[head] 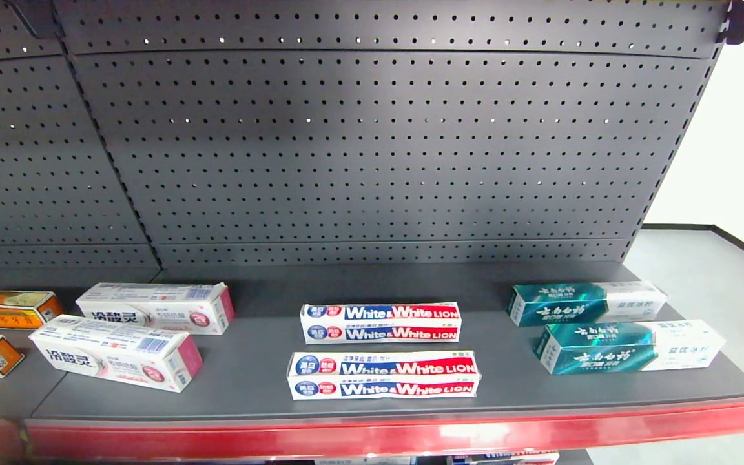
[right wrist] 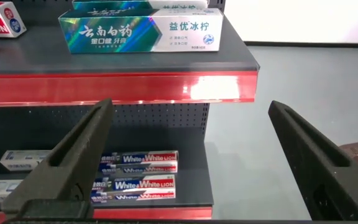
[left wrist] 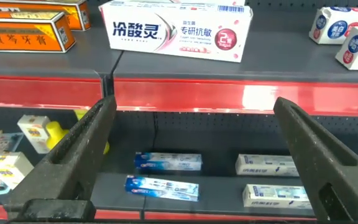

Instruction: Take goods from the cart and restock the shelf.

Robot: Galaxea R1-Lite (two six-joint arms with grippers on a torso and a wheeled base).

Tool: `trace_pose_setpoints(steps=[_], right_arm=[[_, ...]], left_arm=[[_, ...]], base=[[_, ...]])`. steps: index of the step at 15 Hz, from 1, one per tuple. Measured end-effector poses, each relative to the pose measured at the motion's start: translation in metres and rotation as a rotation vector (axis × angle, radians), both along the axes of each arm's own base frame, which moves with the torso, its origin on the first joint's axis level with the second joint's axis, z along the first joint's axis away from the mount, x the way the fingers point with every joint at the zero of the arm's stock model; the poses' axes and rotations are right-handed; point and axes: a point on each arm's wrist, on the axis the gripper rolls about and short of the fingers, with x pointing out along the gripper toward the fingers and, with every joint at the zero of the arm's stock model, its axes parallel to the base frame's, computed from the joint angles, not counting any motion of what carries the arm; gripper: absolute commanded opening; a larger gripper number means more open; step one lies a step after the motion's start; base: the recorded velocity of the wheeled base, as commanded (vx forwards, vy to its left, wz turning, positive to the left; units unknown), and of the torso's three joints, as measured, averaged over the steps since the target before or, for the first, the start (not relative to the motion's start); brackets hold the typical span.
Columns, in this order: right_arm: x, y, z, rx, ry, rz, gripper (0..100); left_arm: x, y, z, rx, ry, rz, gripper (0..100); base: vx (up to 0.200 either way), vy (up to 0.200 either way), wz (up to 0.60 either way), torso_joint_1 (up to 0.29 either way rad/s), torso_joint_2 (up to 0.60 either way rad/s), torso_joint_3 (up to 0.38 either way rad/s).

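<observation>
The dark shelf (head: pixel 262 381) with a red front strip carries pairs of toothpaste boxes lying flat: two pink-and-white boxes (head: pixel 117 352) at the left, two red, white and blue boxes (head: pixel 383 374) in the middle, two teal boxes (head: pixel 630 345) at the right. My left gripper (left wrist: pixel 194 102) is open and holds nothing; it hangs in front of the red strip, just below a pink-and-white box (left wrist: pixel 178 30). In front of the shelf's right end my right gripper (right wrist: pixel 190 106) is open too, under a teal box (right wrist: pixel 140 31).
Orange boxes (head: pixel 7 309) lie on the neighbouring shelf section at the far left. A perforated back panel (head: pixel 372 148) rises behind the shelf. The lower shelf holds blue boxes (left wrist: pixel 166 163), white boxes (left wrist: pixel 266 165) and red, white and blue boxes (right wrist: pixel 138 158). Grey floor (right wrist: pixel 278 124) lies to the right.
</observation>
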Motion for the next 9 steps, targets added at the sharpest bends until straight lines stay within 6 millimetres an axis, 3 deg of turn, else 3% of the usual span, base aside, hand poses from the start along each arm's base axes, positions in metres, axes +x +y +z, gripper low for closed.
trace_pose_setpoints(steps=[1,9], right_arm=[[0.0,0.0,0.0,0.0,0.0,0.002,100],[0.0,0.0001,0.0,0.003,0.0,0.003,100]], left_arm=[[0.0,0.0,0.0,0.001,0.0,0.0,100],[0.0001,0.0,0.0,0.003,0.001,-0.002,100]], base=[[0.0,0.0,0.6,-0.002,0.0,0.002],[0.0,0.0,0.0,0.0,0.0,0.0]])
